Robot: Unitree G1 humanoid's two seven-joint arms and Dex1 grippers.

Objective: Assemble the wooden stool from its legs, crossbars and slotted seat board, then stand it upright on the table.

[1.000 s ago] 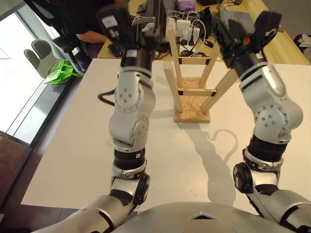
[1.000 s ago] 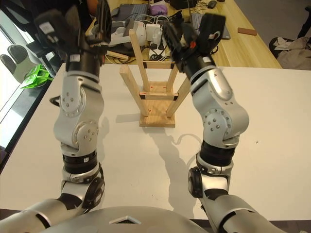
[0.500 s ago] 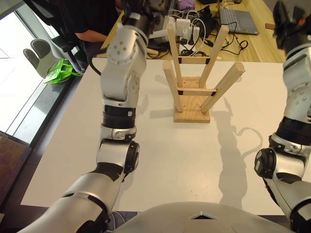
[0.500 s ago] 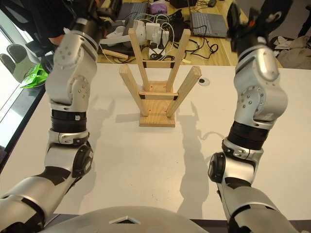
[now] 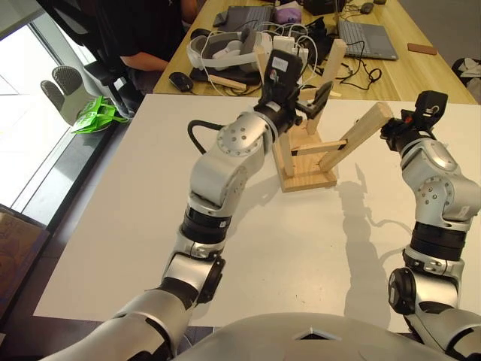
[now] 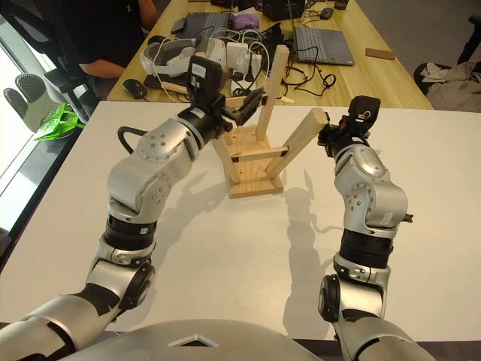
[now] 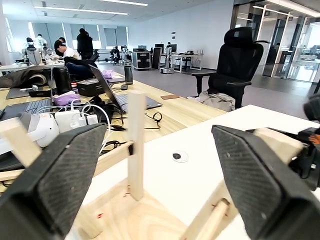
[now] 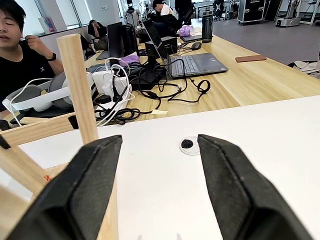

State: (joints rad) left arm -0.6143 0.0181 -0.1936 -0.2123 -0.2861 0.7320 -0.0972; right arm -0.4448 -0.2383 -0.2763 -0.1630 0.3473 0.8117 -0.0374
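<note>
One upturned stool (image 6: 254,185), four legs (image 6: 272,83), two crossbars (image 6: 259,153), left gripper (image 5: 299,86) spread short of one leg, right gripper (image 8: 159,190) parted beside another

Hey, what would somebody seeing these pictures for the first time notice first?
The wooden stool stands upside down in the middle of the white table, its legs splayed upward. Both arms flank it. The left hand is open among the upper legs, and the right hand is open beside the tip of the right-leaning leg.
</note>
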